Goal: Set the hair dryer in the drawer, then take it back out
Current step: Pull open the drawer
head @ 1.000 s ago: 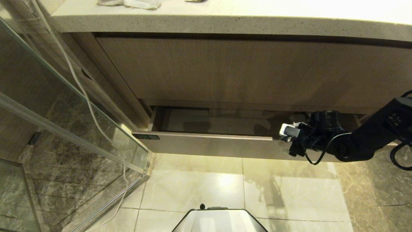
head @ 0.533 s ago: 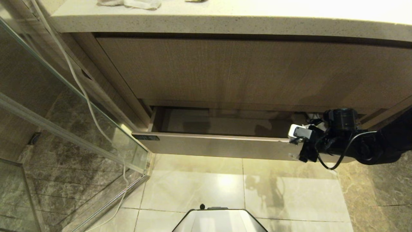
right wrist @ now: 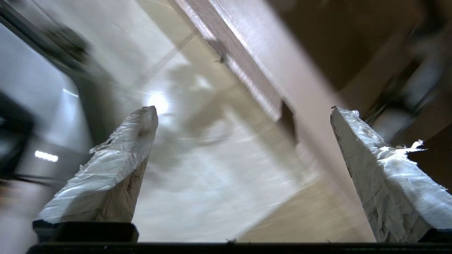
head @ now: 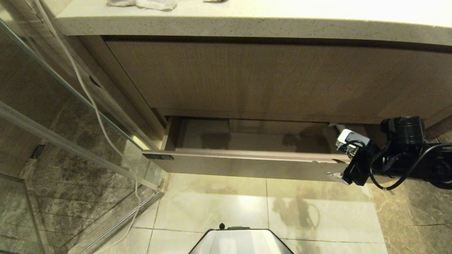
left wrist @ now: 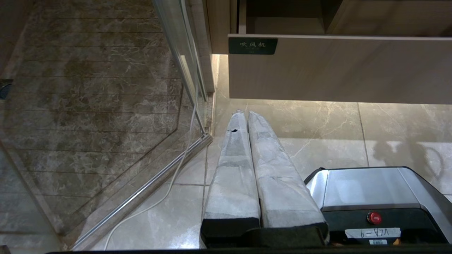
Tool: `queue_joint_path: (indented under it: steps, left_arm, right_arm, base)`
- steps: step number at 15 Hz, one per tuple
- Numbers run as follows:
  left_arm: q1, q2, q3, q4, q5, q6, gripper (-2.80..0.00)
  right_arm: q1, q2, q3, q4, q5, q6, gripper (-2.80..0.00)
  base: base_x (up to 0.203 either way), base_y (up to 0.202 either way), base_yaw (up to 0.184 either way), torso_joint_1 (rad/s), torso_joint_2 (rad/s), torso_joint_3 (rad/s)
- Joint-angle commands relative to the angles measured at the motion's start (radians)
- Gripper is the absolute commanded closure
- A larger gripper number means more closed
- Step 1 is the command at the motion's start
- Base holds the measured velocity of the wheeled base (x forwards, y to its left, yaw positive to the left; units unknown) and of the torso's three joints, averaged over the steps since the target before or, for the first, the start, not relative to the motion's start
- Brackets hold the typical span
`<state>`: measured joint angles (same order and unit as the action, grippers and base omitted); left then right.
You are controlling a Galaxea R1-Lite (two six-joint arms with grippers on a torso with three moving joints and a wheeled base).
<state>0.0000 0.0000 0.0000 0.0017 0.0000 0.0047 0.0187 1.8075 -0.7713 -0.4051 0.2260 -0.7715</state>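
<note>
The drawer (head: 243, 165), a wide shallow box of pale wood grain with a small dark label at its left end, stands pulled out under the taller wood panel (head: 247, 77) and the speckled stone bench (head: 226, 24). The right gripper (head: 335, 158) straddles the drawer's right front corner, its tape-wrapped fingers (right wrist: 116, 165) spread wide with nothing between them. Since a second ago it has slid rightward along the front, and the drawer has come out slightly farther. The left gripper (left wrist: 247, 116) hangs over the glossy marble floor (head: 247, 201), fingers pressed together. The hair dryer cannot be made out; the drawer's right end is hidden behind the arm, and the right wrist view is blurred.
</note>
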Motion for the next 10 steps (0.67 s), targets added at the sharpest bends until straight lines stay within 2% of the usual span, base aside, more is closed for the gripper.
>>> queue_joint_path:
  steps: [1, 2, 4, 6, 9, 10]
  left_arm:
    - [0.000, 0.000, 0.002, 0.000, 0.000, 0.000, 0.00]
    - [0.000, 0.000, 0.002, 0.000, 0.000, 0.000, 0.00]
    - [0.000, 0.000, 0.002, 0.000, 0.000, 0.000, 0.00]
    - [0.000, 0.000, 0.002, 0.000, 0.000, 0.000, 0.00]
    - [0.000, 0.000, 0.002, 0.000, 0.000, 0.000, 0.00]
    - [0.000, 0.000, 0.002, 0.000, 0.000, 0.000, 0.00]
  right_arm:
    - [-0.002, -0.112, 0.029, 0.078, 0.003, 0.204, -2.80]
    - [-0.003, -0.129, 0.029, 0.125, 0.000, 0.241, 0.00]
    - [-0.002, -0.137, 0.014, 0.155, -0.027, 0.254, 0.00]
    - [-0.004, -0.150, 0.014, 0.161, -0.115, 0.260, 0.00]
    - [0.011, -0.182, -0.036, 0.202, -0.299, 0.392, 0.00]
    - [0.014, -0.183, -0.039, 0.206, -0.304, 0.397, 0.00]
  base:
    - [0.000, 0.000, 0.000, 0.000, 0.00, 0.000]
    - [0.000, 0.000, 0.000, 0.000, 0.00, 0.000]
    - [0.000, 0.000, 0.000, 0.000, 0.00, 0.000]
    - [0.000, 0.000, 0.000, 0.000, 0.00, 0.000]
    - [0.000, 0.000, 0.000, 0.000, 0.00, 0.000]
    - [0.000, 0.000, 0.000, 0.000, 0.00, 0.000]
